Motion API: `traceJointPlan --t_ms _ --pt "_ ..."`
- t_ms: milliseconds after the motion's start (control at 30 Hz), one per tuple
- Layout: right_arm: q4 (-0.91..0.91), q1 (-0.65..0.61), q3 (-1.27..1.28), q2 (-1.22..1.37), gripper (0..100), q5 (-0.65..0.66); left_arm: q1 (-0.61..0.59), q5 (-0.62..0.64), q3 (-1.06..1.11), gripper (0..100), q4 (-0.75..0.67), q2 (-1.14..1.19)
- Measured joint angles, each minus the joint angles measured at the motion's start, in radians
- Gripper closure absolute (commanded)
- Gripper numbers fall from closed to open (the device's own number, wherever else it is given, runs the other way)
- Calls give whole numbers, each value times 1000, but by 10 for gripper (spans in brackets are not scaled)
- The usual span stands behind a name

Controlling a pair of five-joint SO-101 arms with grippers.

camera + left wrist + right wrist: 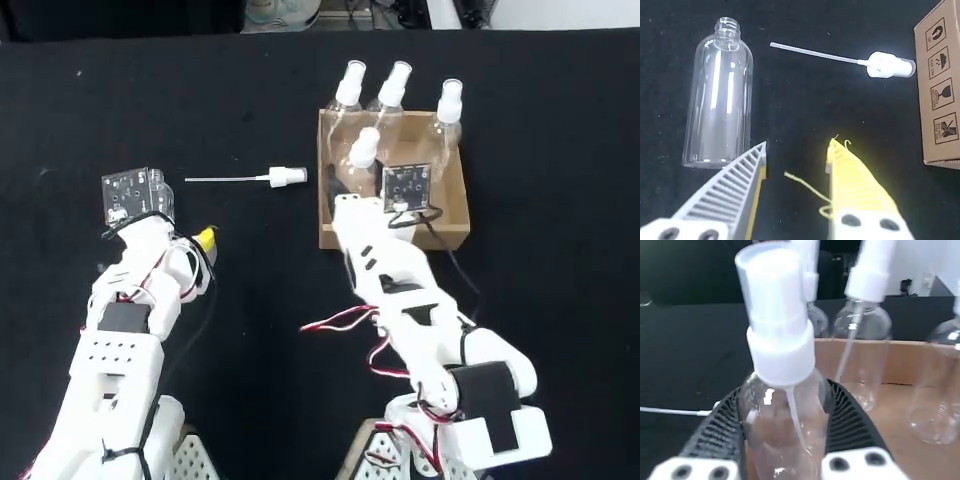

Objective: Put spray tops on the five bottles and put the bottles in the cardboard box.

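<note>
Right hand (785, 397): closed on a clear bottle (771, 416), one black finger on each side of its body; this bottle is upright and wears a white spray top (775, 330)
Held bottle's place: inside the cardboard box (455, 215), toward the near left corner; I cannot tell whether its base rests on the box floor
Other bottles in the box: three bottles (445, 125), all upright with spray tops on, in a row along the far wall
Left hand (797, 145): open, grey finger and yellow finger spread apart with nothing between them, low over the black table (200, 100)
Uncapped bottle (717, 95): lies on its side on the table, its neck open and pointing away from the left hand, its base near the grey fingertip
Loose spray top (285, 177): lies flat on the table just left of the box, its long thin tube pointing away from the box, apart from the uncapped bottle
</note>
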Motion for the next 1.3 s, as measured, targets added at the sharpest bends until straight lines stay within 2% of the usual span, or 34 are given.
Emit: traceJointPlan --t_ms 633,867,1300 --pt "0 0 0 6 975 0 -2 0 2 812 0 0" --pt "0 -2 0 6 824 0 -2 0 2 812 0 0" --pt "41 -48 0 6 818 0 -2 0 2 812 0 0"
